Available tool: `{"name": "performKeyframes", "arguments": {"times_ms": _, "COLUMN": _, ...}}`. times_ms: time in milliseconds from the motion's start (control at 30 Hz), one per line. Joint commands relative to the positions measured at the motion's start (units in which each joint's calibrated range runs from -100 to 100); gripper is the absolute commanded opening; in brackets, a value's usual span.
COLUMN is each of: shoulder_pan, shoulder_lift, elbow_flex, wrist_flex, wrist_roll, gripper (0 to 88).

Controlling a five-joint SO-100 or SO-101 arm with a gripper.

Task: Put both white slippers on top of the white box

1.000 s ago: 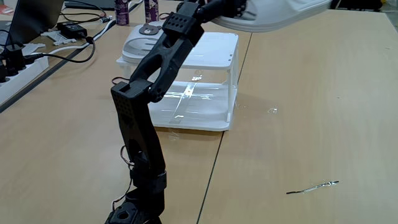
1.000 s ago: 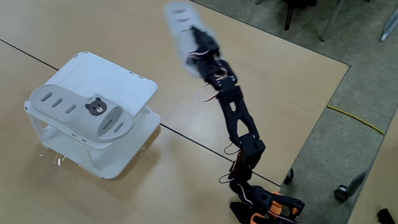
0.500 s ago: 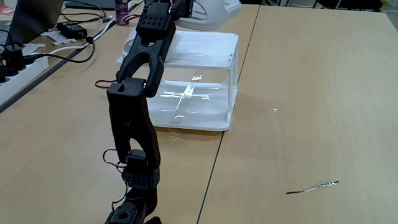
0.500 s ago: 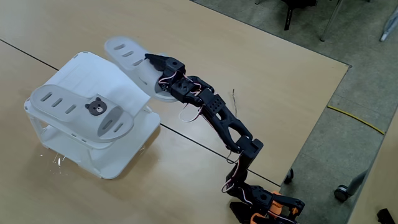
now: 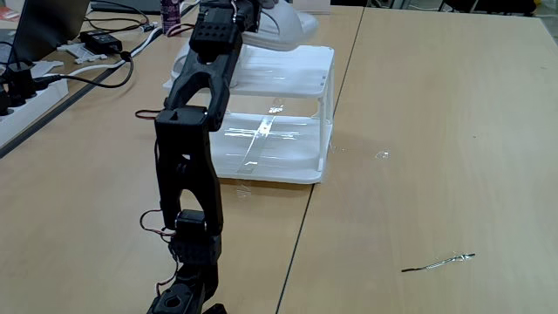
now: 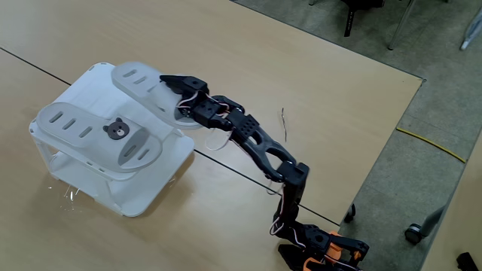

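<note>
You have 1 slipper already lying flat on the white box [image 6: 90,83], the one with the bear badge [image 6: 115,129], along the box's nearer-left edge in a fixed view. The 2nd slipper [image 6: 143,84] is in the gripper [image 6: 175,89], pinched at its heel end, with the fingers closed on the strap region as far as the high view shows; the exact contact is partly hidden by the gripper's own body.

The relation that matters now: the held slipper's long axis runs up-left from the gripper, roughly parallel to the placed slipper [image 6: 86,128], and it sits over the box's far-right part of the top, beside the first and apart from it. Its toe end is over the flat top; its heel end, with the gripper, hangs at or past the box's right edge. In the low fixed view the slipper [image 5: 281,23] appears at the far corner of the box [image 5: 301,78], with the arm [image 5: 187,157] stretched toward it.

So the coming move likely needs the slipper carried further onto the top, away from the arm's base, before you release. If you let go with the heel overhanging, I judge it may tip off the edge. Whether the sole touches the top yet, I cannot tell.
</note>
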Motion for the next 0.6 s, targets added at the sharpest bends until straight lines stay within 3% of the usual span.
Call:
{"name": "performKeyframes", "arguments": {"times_ms": 0, "shoulder_pan": 0.0, "shoulder_lift": 5.9, "elbow_flex": -13.8, "wrist_flex": -0.6, "wrist_roll": 0.4, "gripper": 0.7}}
{"name": "performKeyframes", "arguments": {"times_ms": 300, "shoulder_pan": -0.1, "shoulder_lift": 24.3, "elbow_flex": -37.7, "wrist_flex": -0.6, "wrist_roll": 0.4, "gripper": 0.7}}
{"name": "performKeyframes", "arguments": {"times_ms": 567, "shoulder_pan": -0.1, "shoulder_lift": 31.9, "elbow_flex": -46.6, "wrist_flex": -0.7, "wrist_roll": 0.4, "gripper": 0.7}}
